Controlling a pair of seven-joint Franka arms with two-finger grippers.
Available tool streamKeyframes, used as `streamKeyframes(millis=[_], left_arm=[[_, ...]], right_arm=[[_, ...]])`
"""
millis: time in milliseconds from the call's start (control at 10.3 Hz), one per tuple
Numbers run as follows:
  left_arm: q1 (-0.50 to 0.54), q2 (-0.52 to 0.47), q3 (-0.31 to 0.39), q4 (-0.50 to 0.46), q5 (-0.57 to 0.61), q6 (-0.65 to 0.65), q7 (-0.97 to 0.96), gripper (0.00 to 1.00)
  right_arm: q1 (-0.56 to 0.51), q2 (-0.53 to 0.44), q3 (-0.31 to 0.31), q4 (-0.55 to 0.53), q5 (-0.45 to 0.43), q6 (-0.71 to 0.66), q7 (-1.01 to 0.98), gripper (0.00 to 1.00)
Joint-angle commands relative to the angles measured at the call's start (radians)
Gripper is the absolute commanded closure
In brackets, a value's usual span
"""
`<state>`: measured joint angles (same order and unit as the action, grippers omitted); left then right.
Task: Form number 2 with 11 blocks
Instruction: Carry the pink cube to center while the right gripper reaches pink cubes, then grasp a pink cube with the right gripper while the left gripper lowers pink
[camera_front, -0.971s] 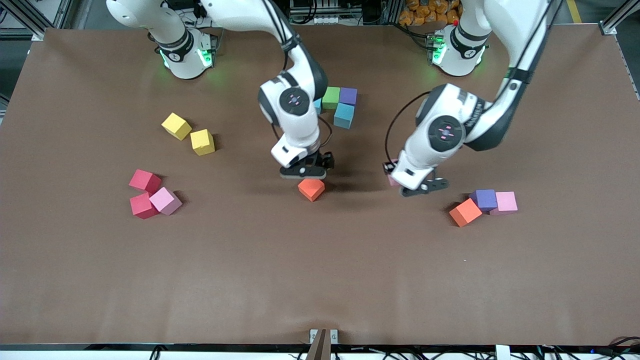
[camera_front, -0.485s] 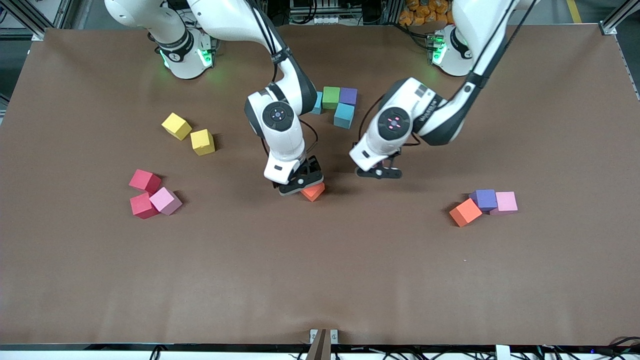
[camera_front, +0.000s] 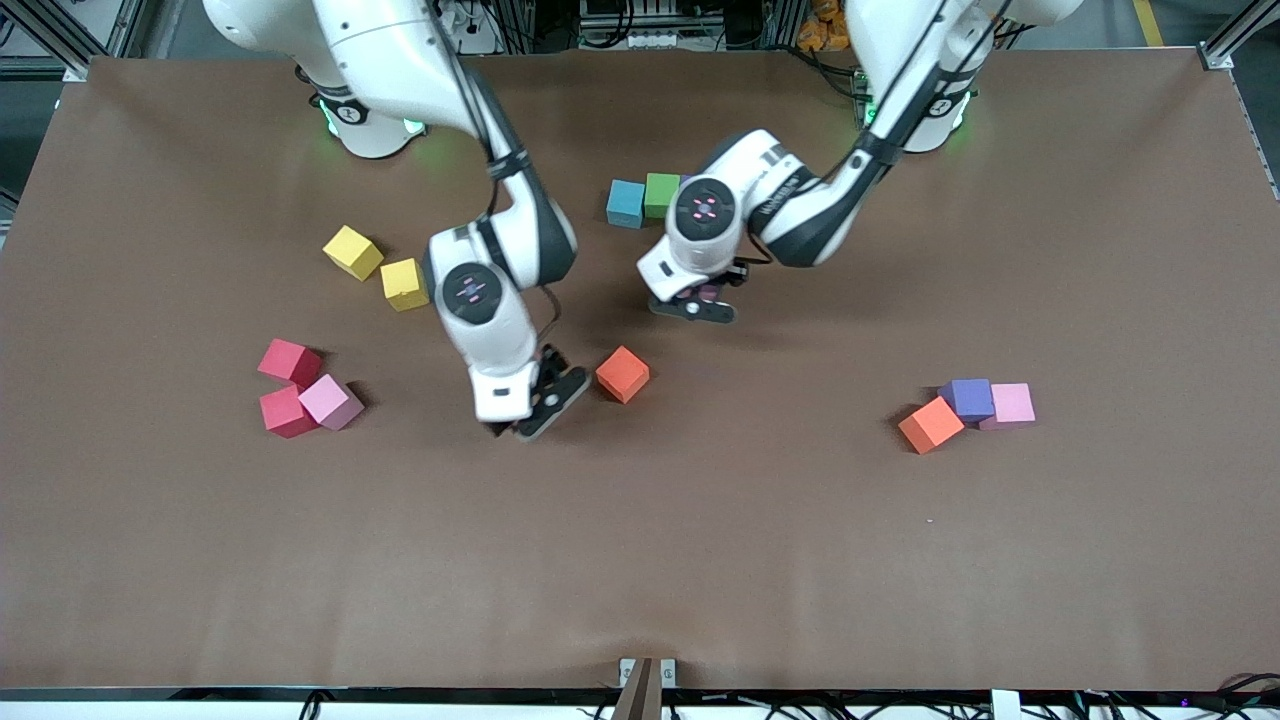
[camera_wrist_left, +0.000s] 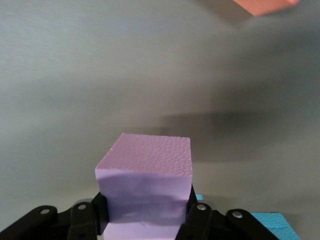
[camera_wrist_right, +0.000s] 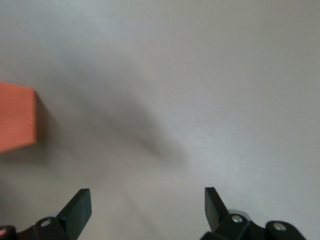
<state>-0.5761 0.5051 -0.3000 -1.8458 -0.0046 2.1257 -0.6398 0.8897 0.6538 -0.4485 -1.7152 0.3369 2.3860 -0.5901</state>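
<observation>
Right pincer withdrawn, orange block beside

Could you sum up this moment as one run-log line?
left gripper: shut on pink block, over table | right gripper: open, empty, beside orange block | digit: unfinished

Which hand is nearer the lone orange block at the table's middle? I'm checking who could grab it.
Right. The right hand is open beside the orange block; the left hand, holding a pink block, is above bare table, farther off.

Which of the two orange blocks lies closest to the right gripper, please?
The orange block beside the open right gripper; the other orange block touches the purple block.
</observation>
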Motion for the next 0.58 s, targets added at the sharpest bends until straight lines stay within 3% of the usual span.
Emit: streamKeyframes(millis=[0,291,485], left_arm=[[-0.097,0.068,0.061,0.088,0.002,-0.007,-0.062,1.0],[-0.119,0.089,0.062,0.088,0.009,-0.007,-0.063,1.0],[-0.126,0.087,0.062,0.073,0.011,-0.012,-0.072,1.0]], right_arm=[[-0.085,-0.003,0.036,0.009,0.01,-0.008,-0.146,0.0],[-0.214,-0.003,0.128,0.008,0.01,-0.008,-0.213,0.0],[-0.256,-0.003,0.146,0.008,0.01,-0.008,-0.265,0.0]])
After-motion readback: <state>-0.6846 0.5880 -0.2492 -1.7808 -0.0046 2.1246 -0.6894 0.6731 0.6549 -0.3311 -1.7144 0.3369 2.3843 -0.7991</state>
